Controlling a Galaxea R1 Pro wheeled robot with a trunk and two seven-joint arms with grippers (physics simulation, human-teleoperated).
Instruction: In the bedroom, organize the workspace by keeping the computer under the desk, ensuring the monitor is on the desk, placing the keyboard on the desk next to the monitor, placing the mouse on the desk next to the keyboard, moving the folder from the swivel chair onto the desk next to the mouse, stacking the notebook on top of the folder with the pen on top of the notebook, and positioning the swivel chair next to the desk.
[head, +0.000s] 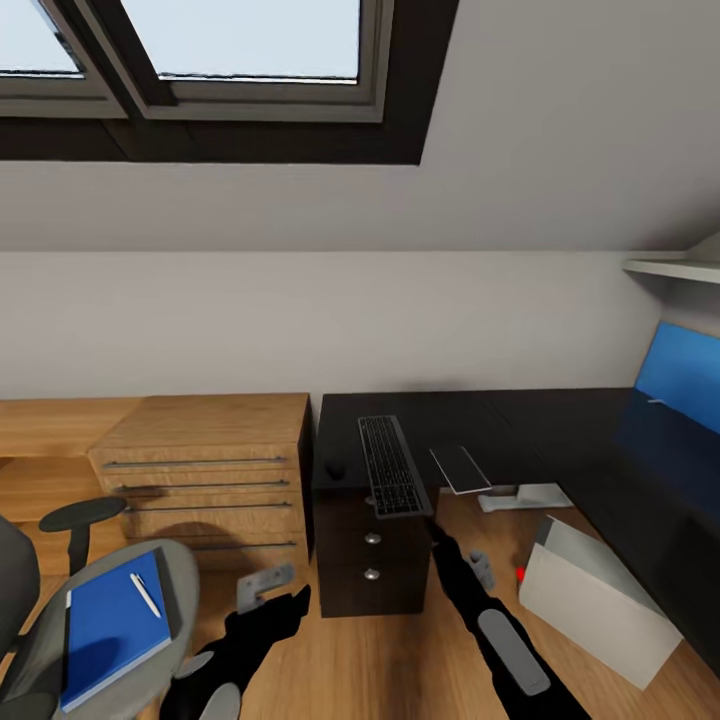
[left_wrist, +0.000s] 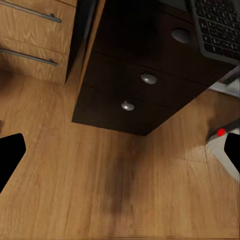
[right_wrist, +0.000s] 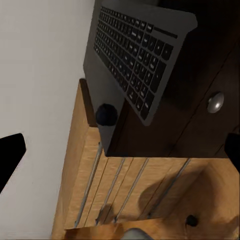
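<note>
Both your grippers hang open and empty over bare floor before the desk (head: 560, 420).
Nearest, the folder (head: 105, 625) with the pen (head: 145, 594) lies on the swivel chair (head: 30, 640); the computer (head: 600, 600) leans under the desktop; beyond, the keyboard (head: 390, 465) overhangs the front edge.

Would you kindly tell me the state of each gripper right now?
Left gripper: open, holding nothing.
Right gripper: open, holding nothing, near the keyboard.
</note>
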